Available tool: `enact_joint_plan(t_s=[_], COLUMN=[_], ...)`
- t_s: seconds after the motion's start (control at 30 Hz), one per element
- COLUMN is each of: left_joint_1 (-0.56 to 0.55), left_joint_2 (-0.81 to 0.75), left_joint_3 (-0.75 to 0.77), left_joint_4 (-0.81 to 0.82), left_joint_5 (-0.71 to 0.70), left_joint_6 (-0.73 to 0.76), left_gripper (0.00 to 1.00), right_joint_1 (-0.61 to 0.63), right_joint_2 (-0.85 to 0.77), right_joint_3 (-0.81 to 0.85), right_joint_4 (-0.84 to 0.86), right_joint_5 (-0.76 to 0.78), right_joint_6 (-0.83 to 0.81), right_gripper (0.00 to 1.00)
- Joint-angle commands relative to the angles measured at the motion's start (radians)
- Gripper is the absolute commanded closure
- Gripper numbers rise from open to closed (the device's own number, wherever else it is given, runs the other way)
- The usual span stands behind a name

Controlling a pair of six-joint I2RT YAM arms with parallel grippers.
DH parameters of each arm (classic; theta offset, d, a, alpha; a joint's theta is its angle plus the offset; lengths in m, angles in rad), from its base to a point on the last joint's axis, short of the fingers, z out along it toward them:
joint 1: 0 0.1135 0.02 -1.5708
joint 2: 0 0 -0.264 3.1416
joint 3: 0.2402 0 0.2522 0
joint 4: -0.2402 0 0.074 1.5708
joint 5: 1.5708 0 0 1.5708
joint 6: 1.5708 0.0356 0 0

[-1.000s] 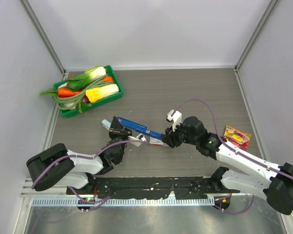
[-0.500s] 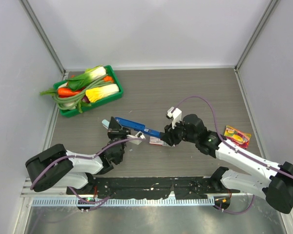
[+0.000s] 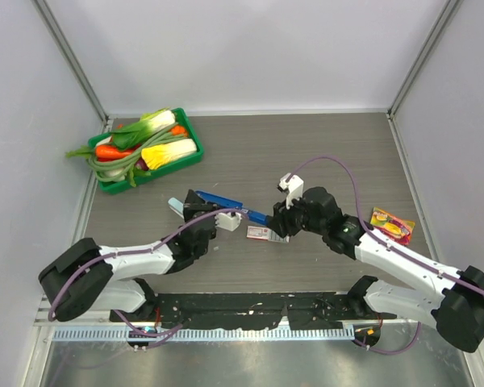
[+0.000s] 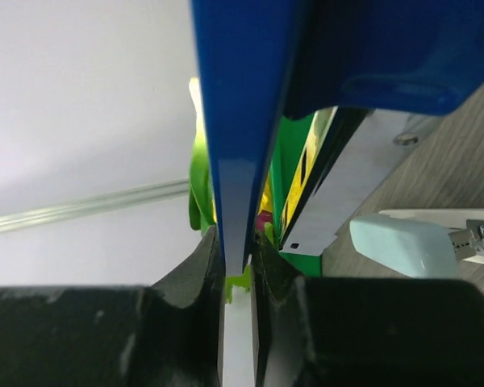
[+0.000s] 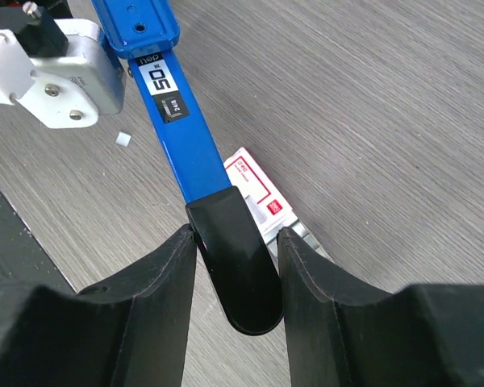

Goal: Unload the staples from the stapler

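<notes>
The left end effector (image 4: 238, 260) is pinched almost fully shut on the thin edge of the stapler (image 4: 244, 121); its two black fingers meet on the blue upper arm. The right end effector (image 5: 238, 278) is about half open and closed on the stapler's rounded black rear end, with a finger against each side. Between the two, the stapler lies over the middle of the bench (image 3: 331, 153), running from 10 o'clock to 4 o'clock in the top view. The left grip is at the 10 o'clock end and the right grip at the 4 o'clock end. In the left wrist view the blue arm and a silver inner rail (image 4: 363, 173) stand spread apart.

On the blue arm, close to the right fingers, sits a white label with "50" in black. The smaller print beside it is too fine to read.

Under the stapler's rear end, toward 5 o'clock, lies a small red-and-white box (image 5: 254, 189). Its lettering is too small to make out, and the stapler partly covers it. A tiny white scrap (image 5: 123, 139) lies on the bench just beside the blue arm.

A pale teal block (image 4: 403, 246) rests at the 10 o'clock end, just past the left fingers. Farther out at 10 o'clock, a green tray (image 3: 163, 170) holds toy vegetables. Well apart at 3 o'clock, near the right arm, lies a bright snack packet (image 3: 391, 226).
</notes>
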Motion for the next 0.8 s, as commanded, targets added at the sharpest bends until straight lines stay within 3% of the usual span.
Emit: enact_joint_plan(t_s=[0.0,0.1,0.17,0.23,0.37,0.57,0.63,0.77], left_joint_1=[0.018,0.095,0.118,0.138,0.172,0.179,0.181,0.186], left_joint_2=[-0.037,-0.063,-0.096,-0.126,-0.155,-0.165,-0.166,-0.162], left_joint_3=[0.144,0.325,0.259,0.162,0.134,0.086,0.133,0.307], left_joint_4=[-0.238,-0.706,-0.659,-0.48,-0.588,-0.56,-0.598,-0.923], left_joint_5=[0.093,0.267,0.245,0.197,0.257,0.268,0.292,0.474], left_joint_6=[-0.202,-0.476,-0.464,-0.411,-0.463,-0.466,-0.495,-0.679], left_gripper=[1.0,1.0,1.0,1.0,1.0,1.0,1.0,1.0], right_joint_1=[0.007,0.007,0.009,0.009,0.013,0.027,0.03,0.033], right_joint_2=[-0.022,0.012,0.038,0.053,0.092,0.121,0.124,0.115], right_joint_3=[0.082,0.109,0.114,0.114,0.119,0.122,0.126,0.148], right_joint_4=[0.392,0.394,0.395,0.411,0.421,0.435,0.435,0.434], right_joint_5=[0.042,0.039,0.032,0.022,0.016,0.015,0.015,0.012], right_joint_6=[0.162,0.163,0.168,0.174,0.182,0.188,0.19,0.216], right_gripper=[0.99,0.99,0.99,0.99,0.99,0.99,0.99,0.99])
